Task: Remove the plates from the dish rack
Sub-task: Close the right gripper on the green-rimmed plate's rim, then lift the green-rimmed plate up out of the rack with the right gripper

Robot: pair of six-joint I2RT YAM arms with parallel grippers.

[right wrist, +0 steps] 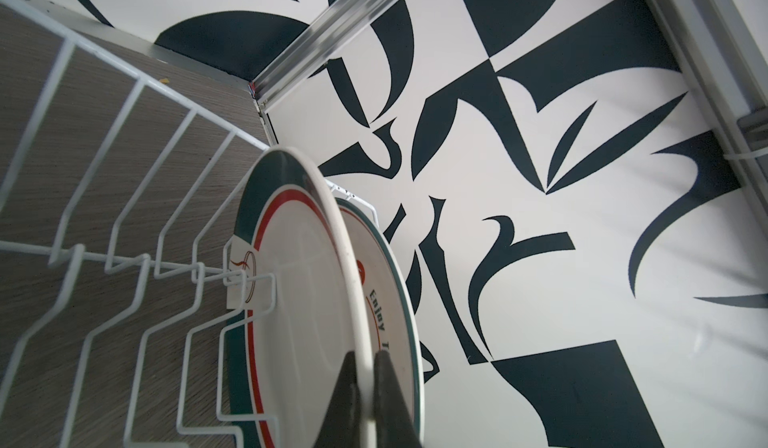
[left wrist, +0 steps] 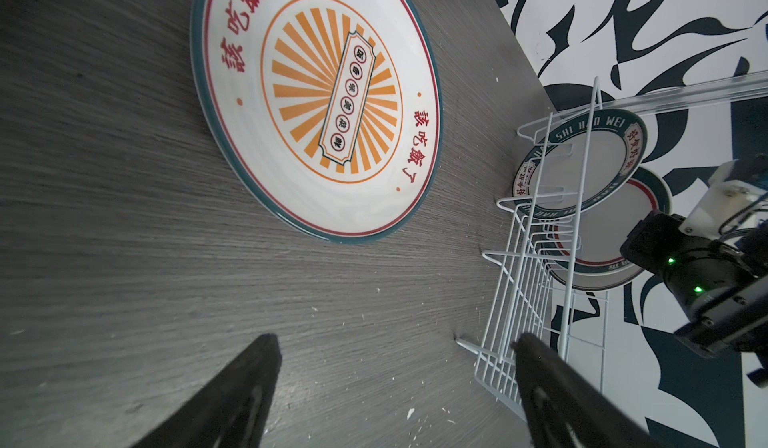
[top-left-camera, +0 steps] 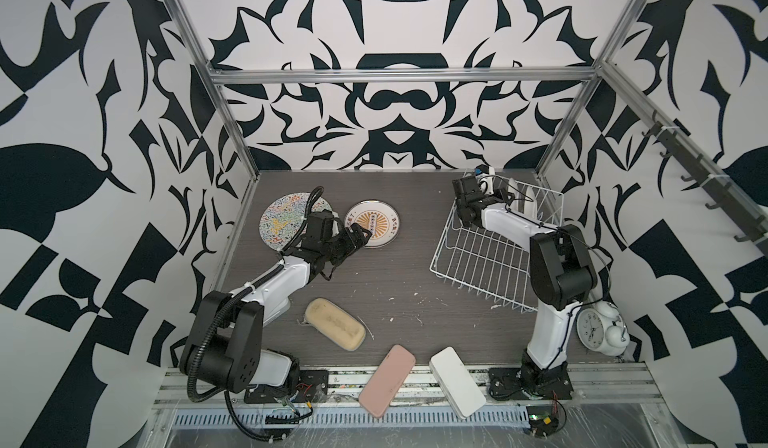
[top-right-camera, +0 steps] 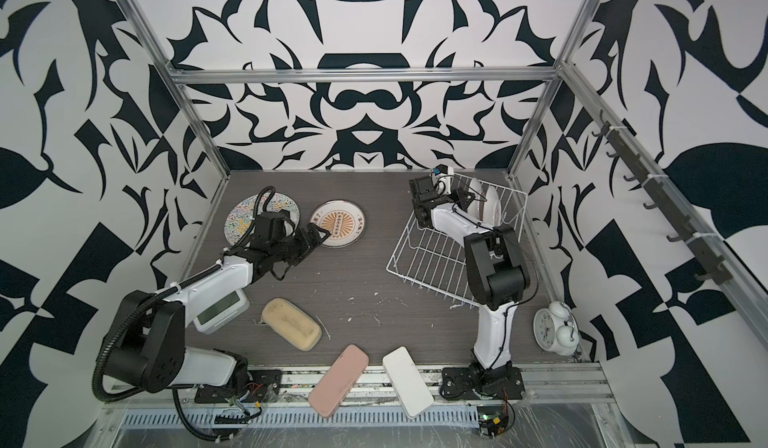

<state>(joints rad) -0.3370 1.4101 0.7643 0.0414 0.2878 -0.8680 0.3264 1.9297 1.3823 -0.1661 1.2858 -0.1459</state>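
Grip: your right fingers [right wrist: 390, 387] clamp the upright green-red-banded ceramic plate [right wrist: 299, 321] by its rim, seemingly to lift it from the white wire dish rack [top-left-camera: 478, 258], 2 o'clock | left fingers [left wrist: 249, 383] open, empty.

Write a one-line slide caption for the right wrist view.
Right gripper shut on the rim of a banded plate in the dish rack.

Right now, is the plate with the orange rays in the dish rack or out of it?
Out. The orange-ray plate lies flat, face up, on the table, apart from the dish rack.
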